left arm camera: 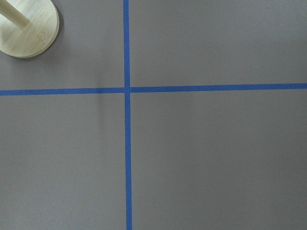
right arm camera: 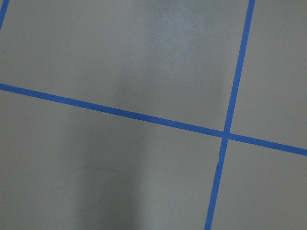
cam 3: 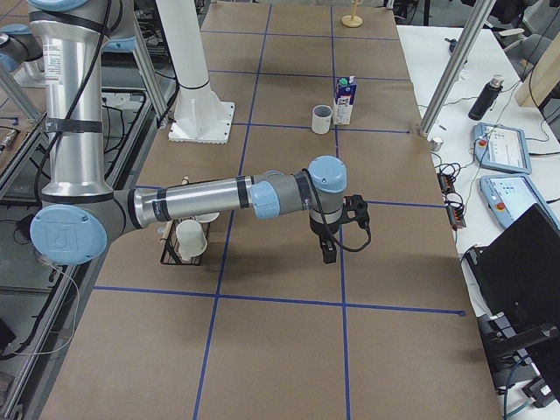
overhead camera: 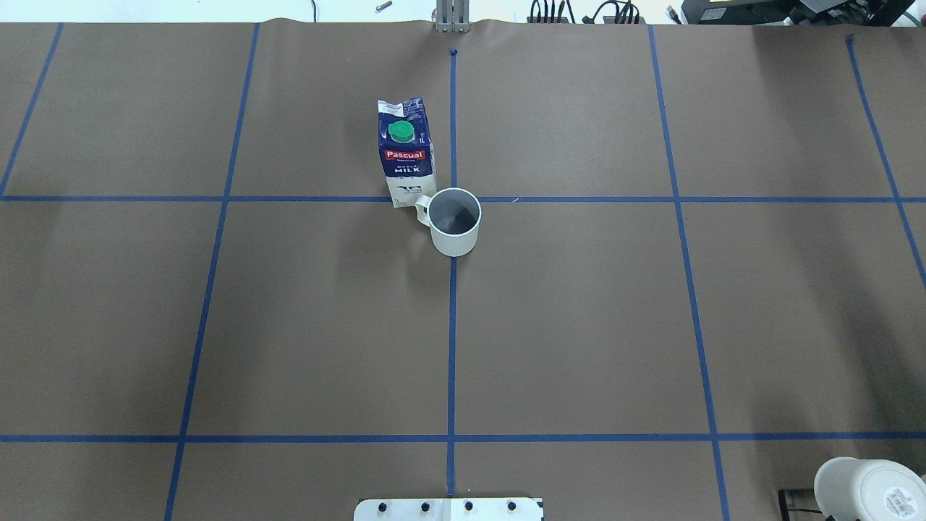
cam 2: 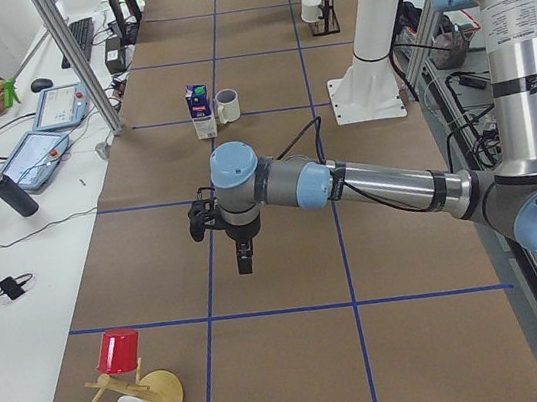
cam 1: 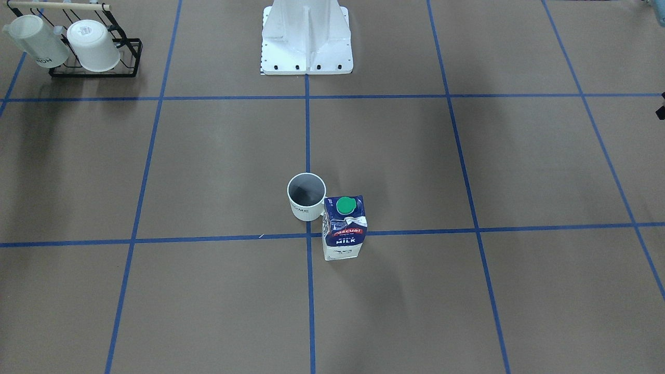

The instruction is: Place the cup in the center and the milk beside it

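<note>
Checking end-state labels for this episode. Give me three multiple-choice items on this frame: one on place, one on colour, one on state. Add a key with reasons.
1. Where does the cup stand?
A. On the middle tape line, just robot-side of the crossing
B. In the wire rack
C. At the table's far edge

2. What colour is the cap on the milk?
A. Red
B. White
C. Green

3. How is the milk?
A. Lying on its side
B. Upright, nothing holding it
C. Lifted off the surface

Key:
1 A: both the overhead and front views show it over the line, on the robot's side of the crossing.
2 C: the round cap is green in both views.
3 B: it stands on its base with nothing touching it.
</note>
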Available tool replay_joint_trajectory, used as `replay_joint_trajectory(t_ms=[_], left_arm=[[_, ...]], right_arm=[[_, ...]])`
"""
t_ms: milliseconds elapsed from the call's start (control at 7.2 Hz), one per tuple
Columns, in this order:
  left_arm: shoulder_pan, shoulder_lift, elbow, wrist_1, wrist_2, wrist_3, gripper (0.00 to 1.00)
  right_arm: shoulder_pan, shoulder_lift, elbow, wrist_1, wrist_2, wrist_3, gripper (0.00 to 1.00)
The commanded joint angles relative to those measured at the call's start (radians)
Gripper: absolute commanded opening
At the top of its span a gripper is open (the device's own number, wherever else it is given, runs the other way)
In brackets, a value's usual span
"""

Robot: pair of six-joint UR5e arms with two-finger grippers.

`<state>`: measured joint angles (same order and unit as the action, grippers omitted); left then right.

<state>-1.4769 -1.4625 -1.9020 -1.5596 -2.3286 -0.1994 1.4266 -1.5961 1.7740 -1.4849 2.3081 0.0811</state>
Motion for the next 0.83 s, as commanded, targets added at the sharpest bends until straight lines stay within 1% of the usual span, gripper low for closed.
replay_joint_trajectory(t_ms=[0,278,694], left_arm=[[0.001,-0.009,0.030,-0.004,-0.002,0.000,0.98],[0.001,-0.025,0.049,-0.016,-0.002,0.001,0.98],[0.001,-0.032,0.046,-0.017,-0.005,-0.003,0.98]], right_arm=[[0.000,-0.008,-0.007,0.000,-0.001,-0.006,1.00],[0.000,-0.004,-0.019,0.000,-0.012,-0.004,1.00],[-0.002,-0.005,-0.019,0.000,-0.012,0.002,1.00]])
